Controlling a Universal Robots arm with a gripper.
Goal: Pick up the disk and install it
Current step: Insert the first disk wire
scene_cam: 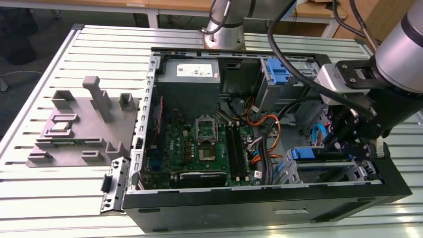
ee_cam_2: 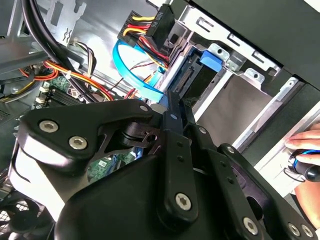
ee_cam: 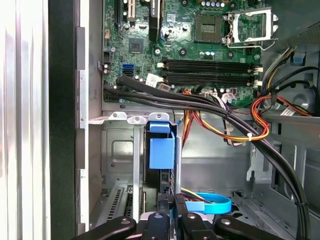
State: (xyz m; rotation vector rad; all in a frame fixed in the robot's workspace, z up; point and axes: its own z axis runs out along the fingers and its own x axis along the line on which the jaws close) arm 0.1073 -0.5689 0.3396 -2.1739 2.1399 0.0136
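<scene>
- claw point(scene_cam: 343, 144): on the arm, lowered into the drive cage point(ee_cam: 117, 150) at one corner of the open computer case point(scene_cam: 264, 210). its fingers point(ee_cam: 162, 202) are drawn close together and clamped on the near edge of the disk point(ee_cam: 161, 150).
- the disk: held on edge, blue side rail facing the first wrist view. it stands inside the drive cage between the cage's metal walls. it seems only partly seated, though the claw hides its near end.
- motherboard point(ee_cam: 200, 50): flat on the case floor beside the drive cage, on the exterior view's left of it.
- black cable bundle point(ee_cam: 200, 100): runs across between the motherboard and the drive cage, passing close to the cage's mouth.
- orange and yellow wires point(ee_cam: 250, 127): looped beside the drive cage, over the black bundle, apart from the disk.
- blue flat cable point(ee_cam: 212, 205): curled just beside the drive cage, near the fingers, not touching the disk.
- hand point(ee_cam_2: 305, 147): a person's, at the case wall beyond the drive cage, holding a small blue-and-black object, well apart from the claw.
- step in hand (judgement): the pick-up is done and this is the install stage, with the disk entered into the drive cage slot.
- what a further move calls for (judgement): the disk kept square to the cage walls so its rails follow the guides. it also needs a straight push along the slot, with the blue flat cable and the wires kept out of the path.
</scene>
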